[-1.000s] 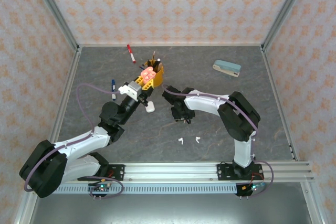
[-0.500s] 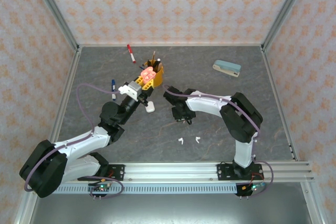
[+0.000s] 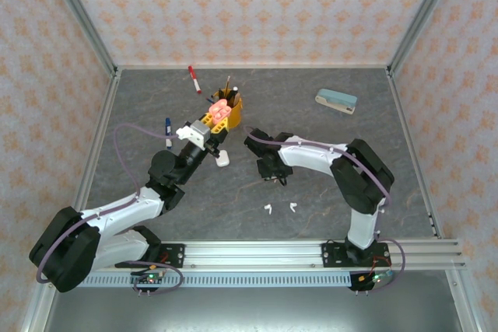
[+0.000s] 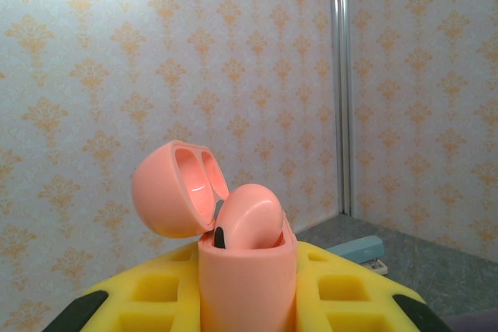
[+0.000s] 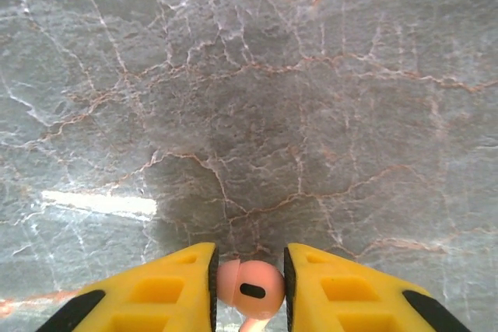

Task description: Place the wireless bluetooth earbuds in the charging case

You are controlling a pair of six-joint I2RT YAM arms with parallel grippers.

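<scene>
My left gripper [image 4: 247,289] is shut on an open salmon-pink charging case [image 4: 247,270], held upright with its lid [image 4: 175,188] tipped back. One pink earbud [image 4: 250,219] sits in the case. From above, that case [image 3: 220,112] is raised at the table's middle left. My right gripper [image 5: 249,285] is shut on a second pink earbud [image 5: 250,289] just above the marble table; in the top view this gripper [image 3: 273,172] points down at the table's middle. Two white earbuds [image 3: 267,209] [image 3: 293,207] lie near the front. A white case [image 3: 223,159] lies between the arms.
A yellow pencil cup [image 3: 233,106] stands right behind the left gripper. A red marker [image 3: 193,79] and a blue marker [image 3: 168,131] lie at the back left. A teal stapler [image 3: 336,100] rests at the back right. Patterned walls surround the table.
The right gripper has drifted slightly to the right with the pink earbud. The left arm and the pink case have stayed put.
</scene>
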